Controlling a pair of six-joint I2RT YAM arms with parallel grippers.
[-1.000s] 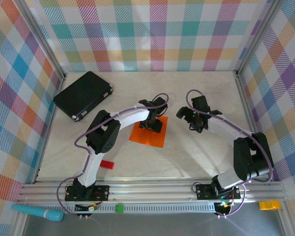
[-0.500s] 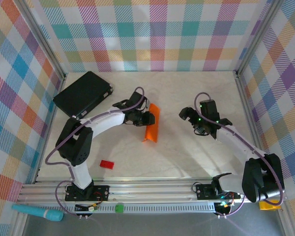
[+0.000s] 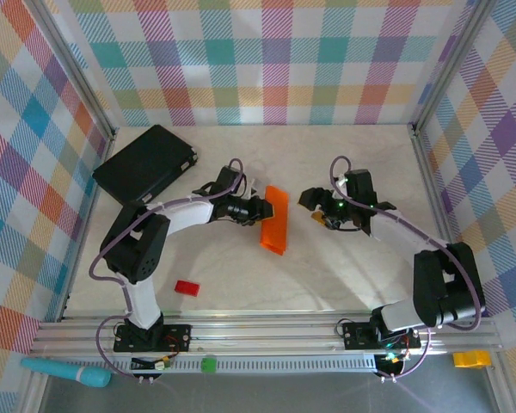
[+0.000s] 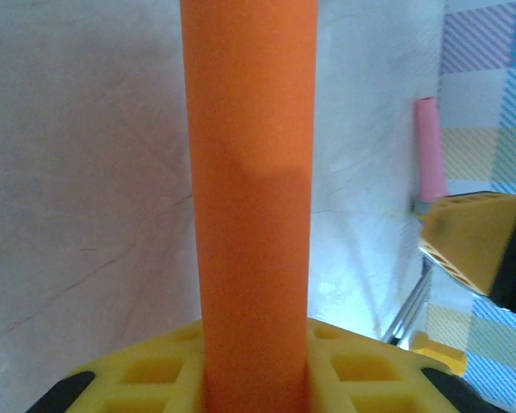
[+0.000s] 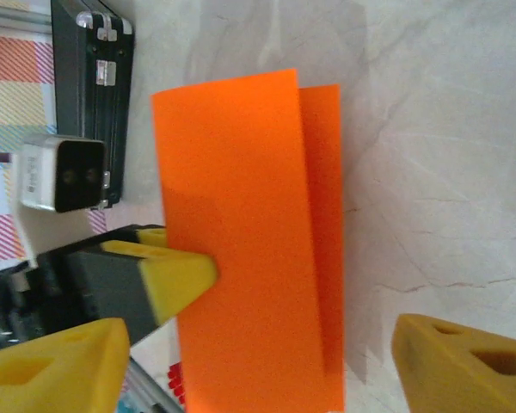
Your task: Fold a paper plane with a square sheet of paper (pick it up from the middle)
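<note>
Overhead cam first: we've got the orange paper [image 3: 274, 220] roughly mid-table, folded into a narrow strip. Its long axis runs from the far side back toward the arm bases, with only a slight lean. The left claw [image 3: 260, 209] comes in from the left and is clenched on the strip near its middle. The right claw [image 3: 314, 211] faces it from the other side, just beside the paper. The black case [image 3: 146, 165] sits off in the far-left corner and the little red block [image 3: 187, 287] is near the front, both well apart from the paper. We can't tell from up here whether the strip's near end touches the table.

On the left wrist cam the paper is one straight orange band from bottom to top, coming right out from between the yellow fingers [image 4: 146, 374], so the grip is plain. The fold doesn't show here at all.

The right wrist cam gives us what the others don't: two layers, with the back one peeking out along the right edge. The left claw's yellow finger [image 5: 176, 274] presses on the left edge. The right claw's own fingers [image 5: 464, 361] stand wide either side of the paper with gaps, so it's released and gripping nothing.
</note>
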